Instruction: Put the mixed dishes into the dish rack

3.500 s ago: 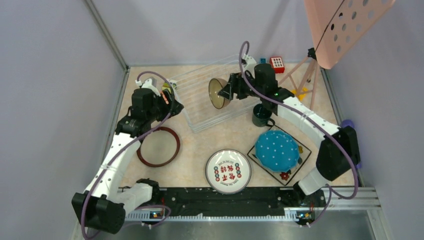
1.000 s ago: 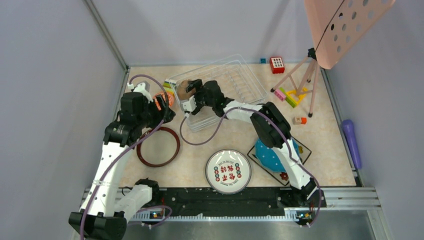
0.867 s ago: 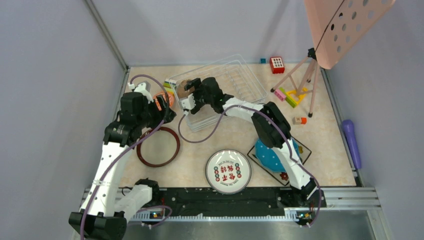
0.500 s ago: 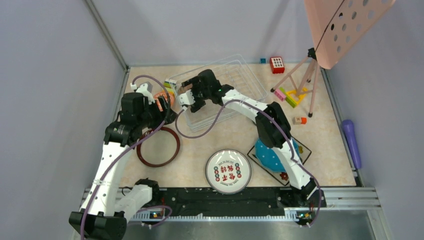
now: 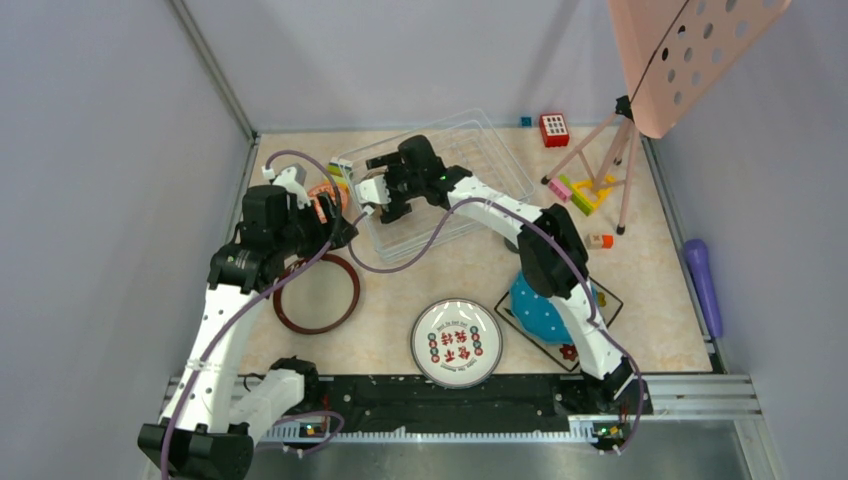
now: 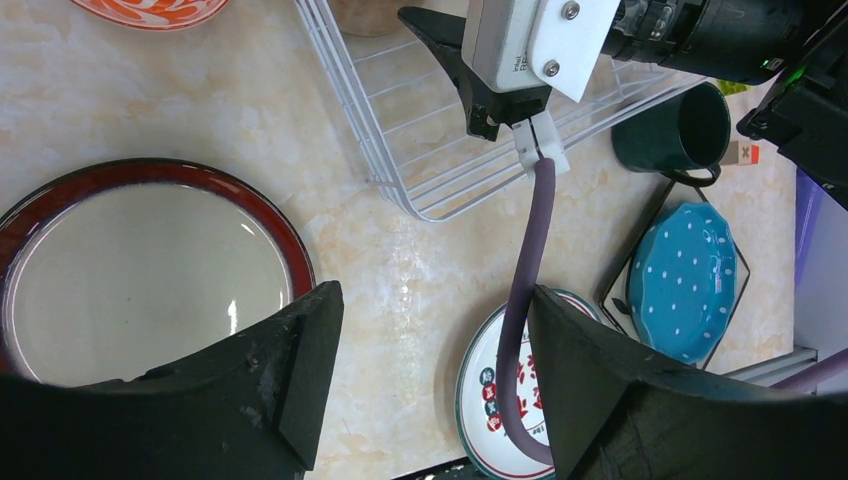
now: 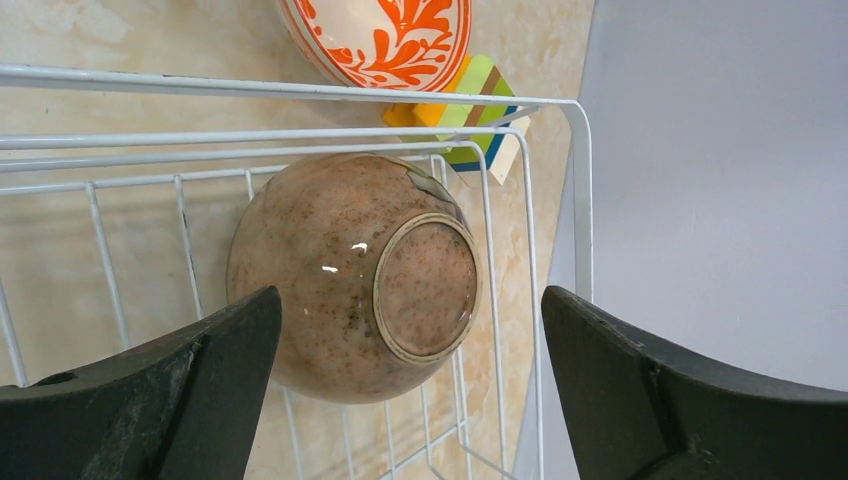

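The brown bowl (image 7: pixel 340 270) lies tilted, foot up, in the left end corner of the white wire dish rack (image 7: pixel 300 85) (image 5: pixel 470 170). My right gripper (image 7: pixel 410 295) (image 5: pixel 372 190) hangs open just over it, jaws wide and clear of the bowl. My left gripper (image 6: pixel 435 295) (image 5: pixel 333 222) is open and empty above the table between the red-rimmed plate (image 6: pixel 150 270) (image 5: pixel 317 292) and the rack. The orange-and-white bowl (image 7: pixel 385 35) (image 5: pixel 325 195) sits just outside the rack. The green mug (image 6: pixel 675 130), blue dotted plate (image 5: pixel 540 310) on the black square plate (image 5: pixel 575 350), and the white plate (image 5: pixel 456 342) rest on the table.
Striped blocks (image 7: pixel 480 115) lie beside the rack's corner. A red keypad toy (image 5: pixel 554 128), colourful blocks (image 5: pixel 585 190), a pink perforated board on a stand (image 5: pixel 690 50) and a purple object (image 5: pixel 703 285) are at the right. Grey walls close in left and back.
My right gripper carried the brown bowl to the rack's left end, set it down and opened off it. My left arm barely shifted.
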`<state>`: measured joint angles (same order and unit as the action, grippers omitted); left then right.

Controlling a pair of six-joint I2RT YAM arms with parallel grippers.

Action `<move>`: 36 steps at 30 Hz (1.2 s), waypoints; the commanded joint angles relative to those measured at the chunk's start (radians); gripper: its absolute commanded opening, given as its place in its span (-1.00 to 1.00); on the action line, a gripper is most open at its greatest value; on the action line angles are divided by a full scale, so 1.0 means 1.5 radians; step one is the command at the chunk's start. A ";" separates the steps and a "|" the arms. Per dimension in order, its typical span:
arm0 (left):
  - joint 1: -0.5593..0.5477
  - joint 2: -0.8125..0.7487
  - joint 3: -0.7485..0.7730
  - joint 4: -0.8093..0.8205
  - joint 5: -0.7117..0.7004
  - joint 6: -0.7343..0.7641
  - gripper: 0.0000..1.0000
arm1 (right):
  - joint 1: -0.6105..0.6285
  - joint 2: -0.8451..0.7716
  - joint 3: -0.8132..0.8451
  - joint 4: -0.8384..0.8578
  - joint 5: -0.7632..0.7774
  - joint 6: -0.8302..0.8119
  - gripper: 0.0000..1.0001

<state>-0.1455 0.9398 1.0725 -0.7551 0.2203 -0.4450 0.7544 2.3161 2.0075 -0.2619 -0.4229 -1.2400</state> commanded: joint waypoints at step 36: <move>0.093 0.013 -0.028 0.056 -0.082 -0.081 0.57 | -0.018 0.031 0.057 0.186 -0.031 0.058 0.96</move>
<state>-0.0093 0.9714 1.0096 -0.7166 0.1112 -0.5556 0.7307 2.3951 2.0373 -0.0616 -0.4198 -1.1927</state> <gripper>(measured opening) 0.785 0.982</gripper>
